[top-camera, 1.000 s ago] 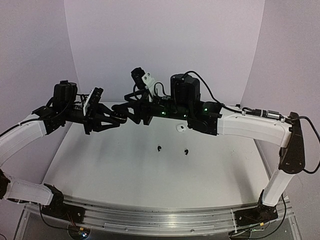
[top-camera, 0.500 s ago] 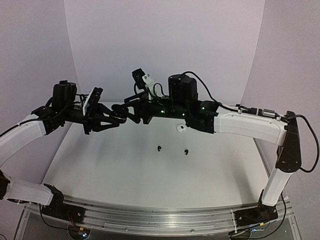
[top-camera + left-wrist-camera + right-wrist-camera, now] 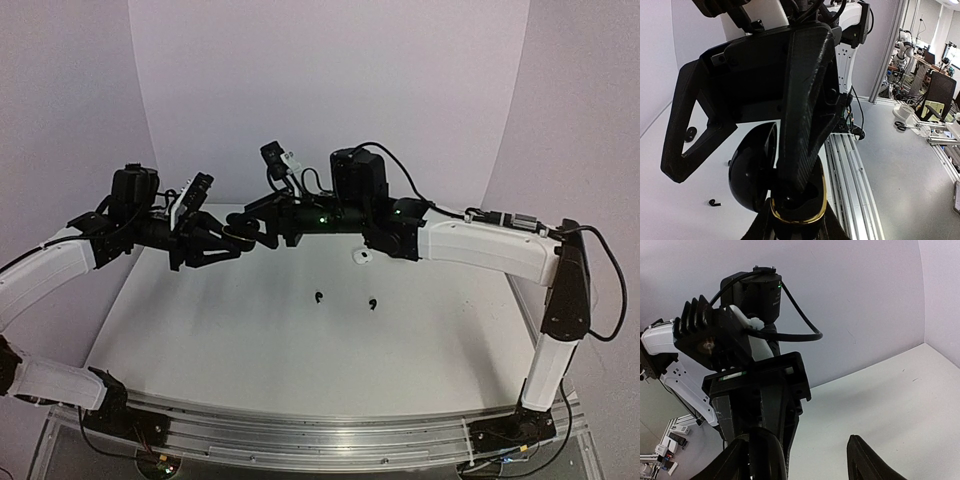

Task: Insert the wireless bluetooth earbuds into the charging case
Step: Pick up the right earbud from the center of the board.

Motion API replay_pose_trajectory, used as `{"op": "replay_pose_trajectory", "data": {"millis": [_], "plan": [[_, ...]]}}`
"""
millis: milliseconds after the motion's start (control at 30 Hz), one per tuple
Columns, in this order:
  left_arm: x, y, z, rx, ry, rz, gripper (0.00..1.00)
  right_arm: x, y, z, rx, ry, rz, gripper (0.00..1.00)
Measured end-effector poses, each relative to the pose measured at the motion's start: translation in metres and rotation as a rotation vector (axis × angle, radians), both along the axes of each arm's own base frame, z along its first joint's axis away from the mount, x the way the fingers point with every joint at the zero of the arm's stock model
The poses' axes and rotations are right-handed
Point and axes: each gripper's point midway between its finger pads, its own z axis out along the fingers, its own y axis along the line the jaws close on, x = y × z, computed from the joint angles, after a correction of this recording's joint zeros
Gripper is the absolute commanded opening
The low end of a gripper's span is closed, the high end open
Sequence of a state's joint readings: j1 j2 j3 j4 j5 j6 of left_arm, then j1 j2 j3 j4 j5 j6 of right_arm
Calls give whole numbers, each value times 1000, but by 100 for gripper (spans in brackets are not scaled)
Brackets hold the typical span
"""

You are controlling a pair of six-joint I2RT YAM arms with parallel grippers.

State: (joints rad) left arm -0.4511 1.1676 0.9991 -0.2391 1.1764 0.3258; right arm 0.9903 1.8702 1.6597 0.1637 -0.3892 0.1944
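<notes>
Left hand (image 3: 222, 241) is clamped on the charging case (image 3: 753, 175), right hand (image 3: 252, 224) is open at its 3 o'clock, so I'd lift off gently.

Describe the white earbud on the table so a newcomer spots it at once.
On the white table, follow the right arm to its dark wrist; the white earbud lies just below it in the top view. The left black earbud and right black earbud sit nearer the bases; it alone is white.
</notes>
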Motion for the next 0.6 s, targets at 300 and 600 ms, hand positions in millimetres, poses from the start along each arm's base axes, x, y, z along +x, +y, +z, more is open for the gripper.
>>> {"op": "replay_pose_trajectory", "data": {"millis": [300,600], "plan": [[-2,0,-3,7,37,-6,0,3,0,5,9,31,2,72],[1,3,-37,41,78,51,0,53,-26,45,100,108,-144,74]]}}
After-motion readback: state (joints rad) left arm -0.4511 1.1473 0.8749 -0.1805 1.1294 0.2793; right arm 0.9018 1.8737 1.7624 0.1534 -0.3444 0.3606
